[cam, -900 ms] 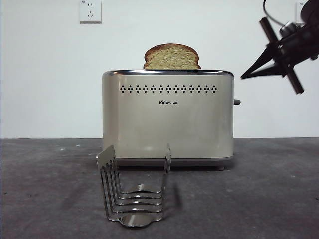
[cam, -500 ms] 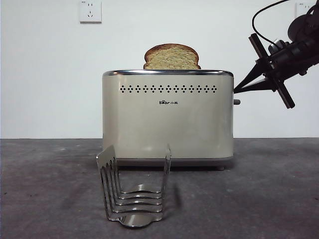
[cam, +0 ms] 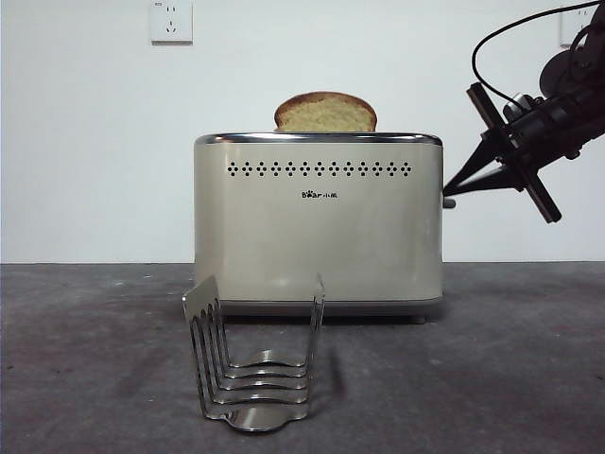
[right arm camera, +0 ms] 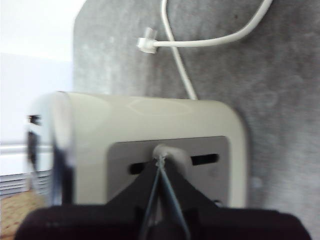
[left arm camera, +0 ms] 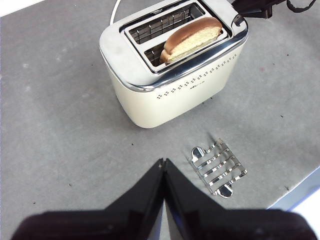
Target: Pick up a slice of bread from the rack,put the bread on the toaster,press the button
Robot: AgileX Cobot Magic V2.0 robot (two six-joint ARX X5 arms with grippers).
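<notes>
- Toaster (cam: 319,222): cream-beige box with chrome top rim, standing upright on the grey table (cam: 510,378); white power cord (right arm camera: 175,55) trails behind it.
- Slice of bread (cam: 326,113): seated in one toaster slot, only its rounded brown crust and a band of crumb showing above the rim; the other slot is vacant.
- Rack (cam: 255,364): silver wire dividers on a flat base, standing in front of the toaster, apart from it, holding nothing.
- Button (right arm camera: 167,152): grey knob on the toaster's narrow end, sitting in a dark slotted panel.
- Right gripper (right arm camera: 161,162): jaws pressed together to a point, tip resting on the top of the button.
- Left gripper (left arm camera: 163,164): jaws closed, holding nothing, hanging above the table away from the toaster, waiting.
- Stage, by judgement: bread placed; press under way.
- Risk: narrow closed tip could slide off the rounded knob if the push is off-axis, leaving the lever unlatched.
- Risk: sideways force from a slanted push might shift or tilt the toaster.
</notes>
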